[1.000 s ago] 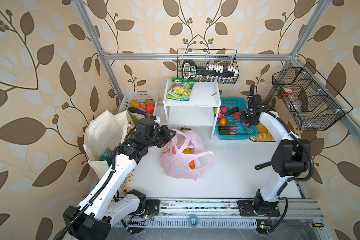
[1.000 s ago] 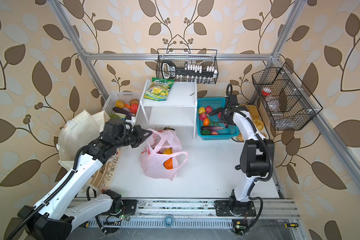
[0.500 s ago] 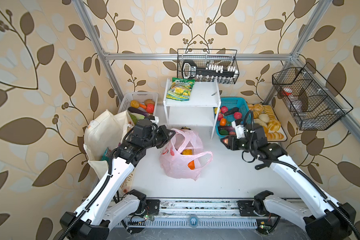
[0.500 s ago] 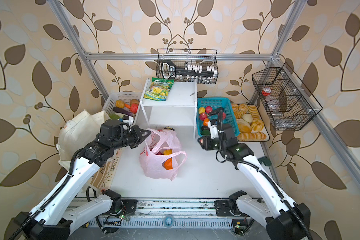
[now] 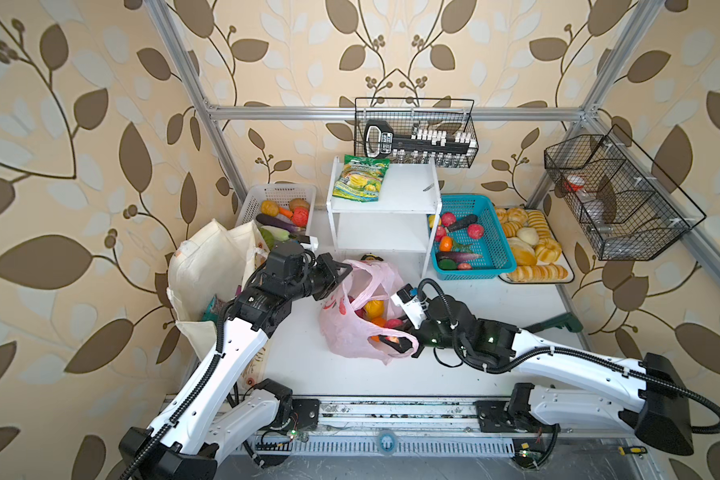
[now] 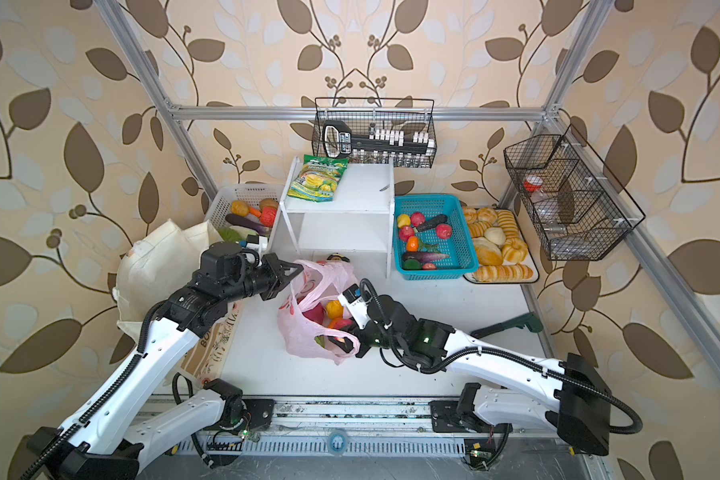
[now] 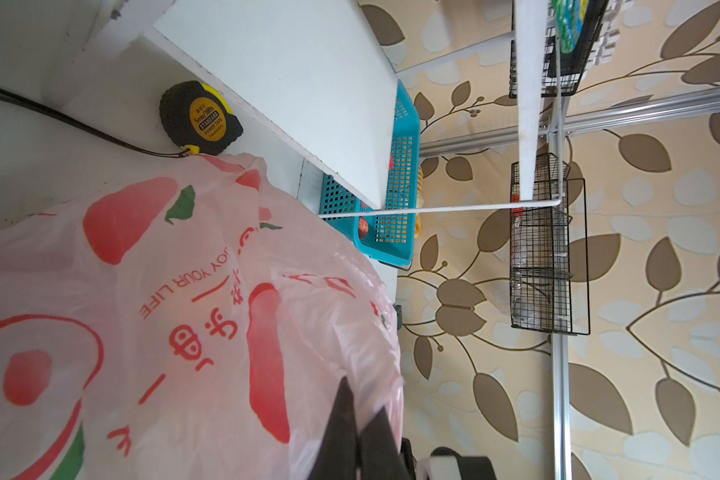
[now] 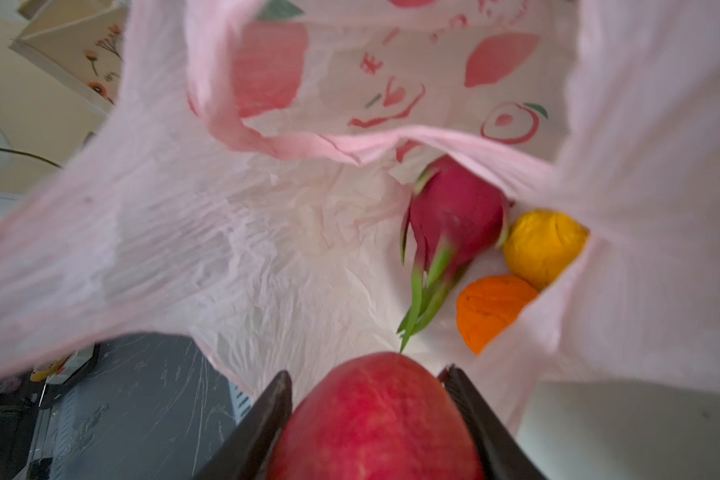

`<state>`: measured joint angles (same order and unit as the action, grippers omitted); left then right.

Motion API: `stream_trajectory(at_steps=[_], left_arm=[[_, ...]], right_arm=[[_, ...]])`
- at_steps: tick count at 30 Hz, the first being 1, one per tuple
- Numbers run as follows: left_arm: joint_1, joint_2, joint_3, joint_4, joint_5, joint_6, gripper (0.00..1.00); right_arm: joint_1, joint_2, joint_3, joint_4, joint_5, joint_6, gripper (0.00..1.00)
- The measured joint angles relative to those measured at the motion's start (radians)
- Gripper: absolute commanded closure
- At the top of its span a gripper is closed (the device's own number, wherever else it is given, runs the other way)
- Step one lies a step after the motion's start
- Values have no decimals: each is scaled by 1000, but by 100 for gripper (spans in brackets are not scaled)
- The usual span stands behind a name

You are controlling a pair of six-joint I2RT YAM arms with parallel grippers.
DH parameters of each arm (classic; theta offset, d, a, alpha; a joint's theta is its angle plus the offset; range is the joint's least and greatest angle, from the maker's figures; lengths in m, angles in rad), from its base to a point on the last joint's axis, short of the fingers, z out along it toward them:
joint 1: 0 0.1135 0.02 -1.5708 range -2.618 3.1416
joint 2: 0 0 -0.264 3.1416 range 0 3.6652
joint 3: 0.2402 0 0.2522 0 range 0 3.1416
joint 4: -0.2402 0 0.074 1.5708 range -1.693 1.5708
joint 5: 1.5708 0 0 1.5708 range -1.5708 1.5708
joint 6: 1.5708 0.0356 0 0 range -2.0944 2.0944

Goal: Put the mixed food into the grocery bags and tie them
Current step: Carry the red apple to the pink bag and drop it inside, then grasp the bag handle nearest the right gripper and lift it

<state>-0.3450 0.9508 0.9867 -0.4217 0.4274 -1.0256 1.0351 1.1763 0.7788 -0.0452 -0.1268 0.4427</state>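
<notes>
The right pincer (image 8: 364, 371) hugs a red fruit (image 8: 375, 419) at the pink bag (image 8: 184, 232) mouth. A handle (image 8: 308, 145) hangs across. The left pincer (image 5: 344, 270) pinches the bag tight.

Pink bag (image 8: 267, 257): thin translucent plastic film, crinkled, faint sheen.
Red fruit (image 8: 375, 419): smooth skin, finely streaked, semi-gloss.
Tote (image 5: 208, 266): cream woven cloth, matt.
Shelf (image 5: 391, 195): white, smooth, matt.
Blue basket (image 5: 493, 249): perforated plastic, slight gloss.
Wire basket (image 5: 641, 232): black-coated metal.
Frame bar (image 5: 350, 111): bare brushed metal.

Leaf wallpaper (image 5: 100, 124), white shelf (image 5: 404, 195), apparently daylit.
</notes>
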Motion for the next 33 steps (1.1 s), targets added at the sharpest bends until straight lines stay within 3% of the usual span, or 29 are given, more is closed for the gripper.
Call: stream_trajectory(at_steps=[5,9,14,19,25,29,33], left_arm=[[0,0,-2,8,11,-6,100],[0,0,-2,7,10,-6,100],[0,0,-2,7,10,-6,100],[0,2,-2,7,10,-5,100],[0,11,-2,7,10,2,100],[0,11,-2,7,11,5,100],[0,11,-2,7,11,6,100]], right_arm=[[6,180,134,63,57,-44,48],[25,301,238,42,171,-85,30],[86,300,260,26,298,-156,22],[108,143,167,29,330,-207,22],[108,-182,-34,76,304,-369,26],[108,-344,-186,154,319,-571,29],[105,-318,-212,182,359,-858,29]])
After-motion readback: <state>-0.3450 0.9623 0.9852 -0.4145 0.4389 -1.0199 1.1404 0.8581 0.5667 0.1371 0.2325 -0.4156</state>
